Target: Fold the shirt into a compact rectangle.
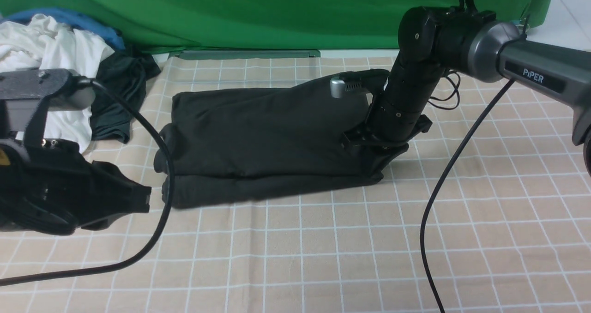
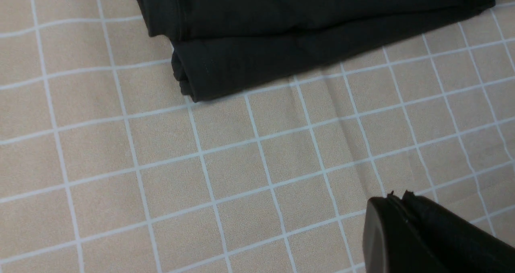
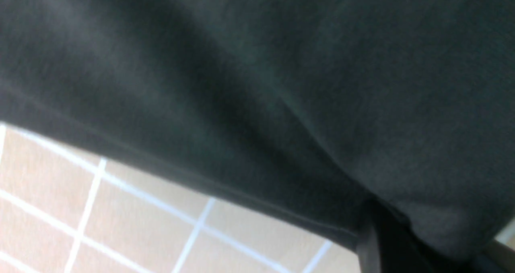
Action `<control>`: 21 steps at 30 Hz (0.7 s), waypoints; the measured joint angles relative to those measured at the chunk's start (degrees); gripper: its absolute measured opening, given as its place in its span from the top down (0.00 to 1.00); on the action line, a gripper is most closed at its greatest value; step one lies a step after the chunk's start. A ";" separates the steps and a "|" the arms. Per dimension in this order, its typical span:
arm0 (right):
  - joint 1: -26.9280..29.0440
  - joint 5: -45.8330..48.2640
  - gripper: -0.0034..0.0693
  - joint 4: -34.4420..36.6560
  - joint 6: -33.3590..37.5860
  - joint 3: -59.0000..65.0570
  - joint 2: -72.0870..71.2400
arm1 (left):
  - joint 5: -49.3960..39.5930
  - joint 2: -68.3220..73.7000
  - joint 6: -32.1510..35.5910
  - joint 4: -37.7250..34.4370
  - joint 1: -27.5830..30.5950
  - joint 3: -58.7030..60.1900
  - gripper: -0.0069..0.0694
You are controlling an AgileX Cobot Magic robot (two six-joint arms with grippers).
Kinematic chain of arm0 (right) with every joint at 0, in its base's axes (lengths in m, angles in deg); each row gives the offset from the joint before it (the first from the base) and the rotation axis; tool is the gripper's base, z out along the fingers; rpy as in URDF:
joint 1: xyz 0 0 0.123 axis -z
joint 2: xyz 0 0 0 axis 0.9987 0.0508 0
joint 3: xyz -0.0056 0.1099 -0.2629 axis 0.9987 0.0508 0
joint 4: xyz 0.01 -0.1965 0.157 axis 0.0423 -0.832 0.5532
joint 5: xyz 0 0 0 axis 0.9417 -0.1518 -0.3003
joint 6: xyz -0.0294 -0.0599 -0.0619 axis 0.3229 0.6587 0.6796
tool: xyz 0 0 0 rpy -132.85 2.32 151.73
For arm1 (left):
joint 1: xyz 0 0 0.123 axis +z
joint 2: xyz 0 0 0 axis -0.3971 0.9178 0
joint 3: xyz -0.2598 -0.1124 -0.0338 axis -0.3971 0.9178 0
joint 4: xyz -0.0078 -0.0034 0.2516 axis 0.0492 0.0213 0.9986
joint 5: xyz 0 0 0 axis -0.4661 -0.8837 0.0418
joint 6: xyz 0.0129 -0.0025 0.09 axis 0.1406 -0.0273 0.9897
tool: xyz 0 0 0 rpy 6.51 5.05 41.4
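**Right gripper pinching shirt's right end**

Right gripper (image 1: 385, 158) clamped narrow on the right end of the folded black shirt (image 1: 263, 142), down at the checked bench (image 1: 323, 253). Left gripper (image 1: 138, 200) fully closed, empty, hovering just left of the shirt's near-left corner. Heap of white, blue and dark garments (image 1: 69, 63) far left.

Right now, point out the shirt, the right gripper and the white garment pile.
shirt (image 1: 258, 133), front view, middle of the folded top layer.
right gripper (image 1: 378, 158), front view, fingertips down at the shirt's right end.
white garment pile (image 1: 55, 54), front view, upper folds of the white cloth at far left.
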 joint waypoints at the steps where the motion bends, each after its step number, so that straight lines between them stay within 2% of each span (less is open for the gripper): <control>1: 0.00 0.30 0.80 -0.29 0.00 0.10 -0.21 | 0.00 0.00 -0.06 0.00 0.00 0.00 0.88; 13: 0.25 2.13 0.80 -8.64 -2.28 18.49 -15.62 | 0.04 -0.47 -0.24 0.00 0.00 0.00 0.88; 16: 0.94 2.18 0.79 -11.02 -5.35 20.98 -16.08 | 0.04 -0.47 -0.39 -0.48 0.00 0.00 0.88; 18: 1.23 2.11 0.75 -12.93 -7.20 21.49 -16.16 | 0.04 -0.47 -0.48 -0.72 0.00 0.00 0.88; 21: 1.30 2.16 0.59 -14.13 -7.92 21.67 -16.79 | 0.04 -0.47 -0.48 -0.84 0.00 0.00 0.88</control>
